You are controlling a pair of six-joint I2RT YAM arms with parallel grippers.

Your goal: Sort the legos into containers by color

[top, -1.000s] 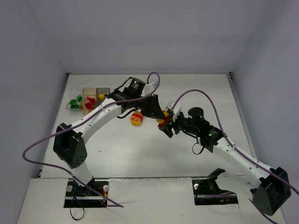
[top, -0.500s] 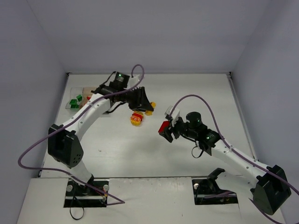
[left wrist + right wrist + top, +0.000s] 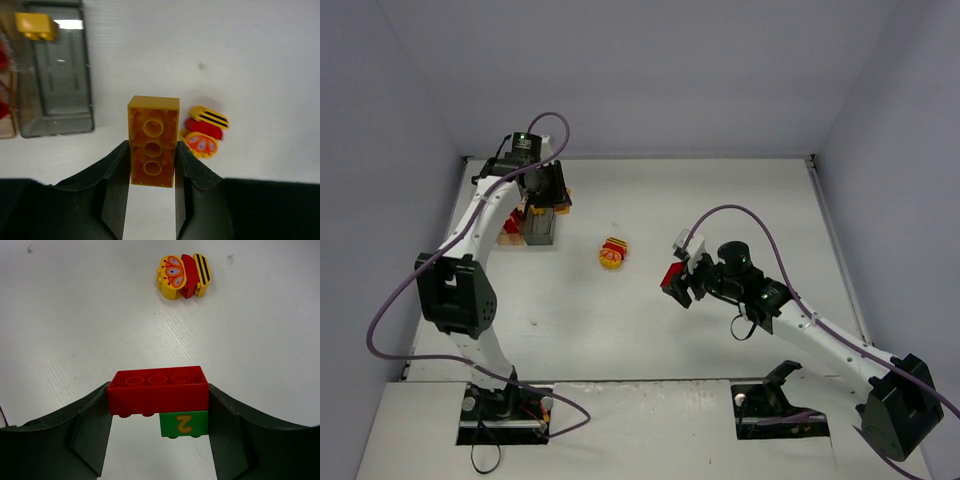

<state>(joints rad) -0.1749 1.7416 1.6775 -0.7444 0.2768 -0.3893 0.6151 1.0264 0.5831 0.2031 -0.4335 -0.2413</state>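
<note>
Swinging away from the middle of the table (image 3: pixel 740 200) since 1 second ago, the left arm now reaches to the far-left corner, where the containers (image 3: pixel 528 230) stand. The right arm has stayed nearly where it was.

The left gripper (image 3: pixel 152 150) is clamped on a yellow brick (image 3: pixel 153 142), 1 finger against each long side, its hollow underside with 3 round tubes facing the wrist camera. In that view the smoky dark box (image 3: pixel 60 100) lies just beside the brick, up and to the left, with 1 small yellow piece (image 3: pixel 35 25) in its far end. At the left edge, a sliver of the tan box (image 3: pixel 5 131) shows with red pieces (image 3: pixel 2 107) in it. From above, the arm hides the third box.

The right gripper (image 3: pixel 159 405) is closed on a red brick (image 3: pixel 157 390), held by its short ends above the table. A green brick (image 3: pixel 183 423) marked with a yellow 2 is stuck under it at 1 end.

Between the 2 arms, a yellow-and-red clump (image 3: pixel 612 253) lies on the table, apart from both grippers: a butterfly-printed yellow piece, a red piece and a black-striped yellow piece joined together.
</note>
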